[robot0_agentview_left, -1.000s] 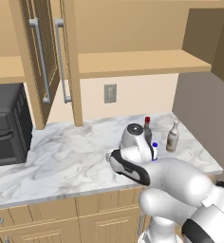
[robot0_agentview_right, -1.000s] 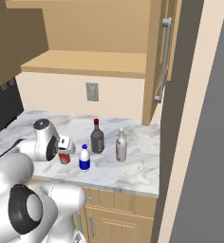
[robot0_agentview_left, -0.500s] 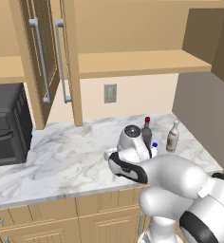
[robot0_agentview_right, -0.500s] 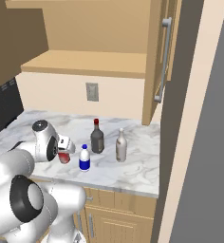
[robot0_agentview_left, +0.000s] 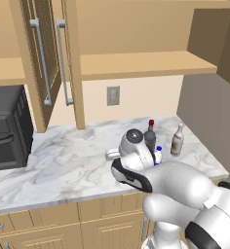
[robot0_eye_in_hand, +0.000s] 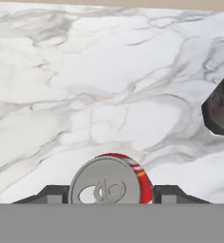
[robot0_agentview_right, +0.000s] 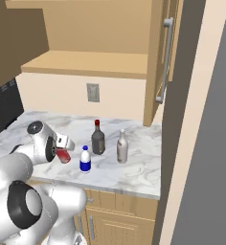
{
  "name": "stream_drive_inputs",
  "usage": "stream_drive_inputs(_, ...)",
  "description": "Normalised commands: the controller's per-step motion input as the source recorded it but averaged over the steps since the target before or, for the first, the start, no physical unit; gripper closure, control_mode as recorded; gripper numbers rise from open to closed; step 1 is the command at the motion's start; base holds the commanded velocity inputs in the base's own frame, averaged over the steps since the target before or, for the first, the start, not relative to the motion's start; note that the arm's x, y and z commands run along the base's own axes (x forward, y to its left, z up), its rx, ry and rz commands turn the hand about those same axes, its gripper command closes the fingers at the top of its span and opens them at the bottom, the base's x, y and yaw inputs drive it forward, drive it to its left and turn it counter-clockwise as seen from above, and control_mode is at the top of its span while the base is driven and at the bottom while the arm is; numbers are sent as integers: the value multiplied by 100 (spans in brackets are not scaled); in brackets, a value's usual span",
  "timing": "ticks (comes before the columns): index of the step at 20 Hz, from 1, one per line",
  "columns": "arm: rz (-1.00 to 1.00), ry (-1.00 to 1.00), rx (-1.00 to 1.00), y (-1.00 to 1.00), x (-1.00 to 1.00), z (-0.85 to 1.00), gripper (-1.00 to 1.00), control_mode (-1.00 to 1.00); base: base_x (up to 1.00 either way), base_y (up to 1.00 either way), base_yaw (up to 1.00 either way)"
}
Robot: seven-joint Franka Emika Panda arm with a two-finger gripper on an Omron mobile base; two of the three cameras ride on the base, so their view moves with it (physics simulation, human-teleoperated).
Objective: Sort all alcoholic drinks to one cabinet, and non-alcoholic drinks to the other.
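The red soda can [robot0_eye_in_hand: 111,182] with its silver top sits between my two dark finger tips [robot0_eye_in_hand: 52,194], which press on both its sides. My gripper [robot0_agentview_right: 63,152] is shut on the can [robot0_agentview_right: 63,156] just above the marble counter [robot0_agentview_right: 134,170]. To its right stand the white blue-labelled bottle [robot0_agentview_right: 85,160], the dark grey red-capped bottle [robot0_agentview_right: 98,141] and the pale beige bottle [robot0_agentview_right: 122,148]. In the left base view the dark bottle [robot0_agentview_left: 150,136] and the beige bottle [robot0_agentview_left: 176,141] rise behind my arm. The white bottle [robot0_agentview_left: 158,153] is partly hidden there.
The wall cabinet above the bottles stands open, showing its shelf [robot0_agentview_left: 141,63] and door [robot0_agentview_right: 165,62]. A second cabinet's doors [robot0_agentview_left: 44,58] hang open at the left. A black microwave [robot0_agentview_left: 5,129] sits on the counter's left end. A wall outlet [robot0_agentview_right: 92,92] is behind.
My hand has shifted slightly up and left with the red can between its fingers. The three bottles have not moved.
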Motion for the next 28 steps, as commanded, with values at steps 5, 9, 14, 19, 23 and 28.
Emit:
stream_drive_inputs(5, 0, -6, 4, -14, -1, 22, 100, -100, 0, 0, 0)
stream_drive_inputs(9, 0, 0, 14, -16, -5, 40, 100, -100, 0, 0, 0)
stream_drive_inputs(14, -4, 2, 15, -3, -29, 95, 100, -100, 0, 0, 0)
stream_drive_inputs(19, -13, 0, 0, 5, -36, 100, 100, -100, 0, 0, 0)
stream_drive_inputs(23, -17, 0, 0, 0, -44, 100, 100, -100, 0, 0, 0)
stream_drive_inputs(28, -10, 0, 0, 0, -34, 100, 100, -100, 0, 0, 0)
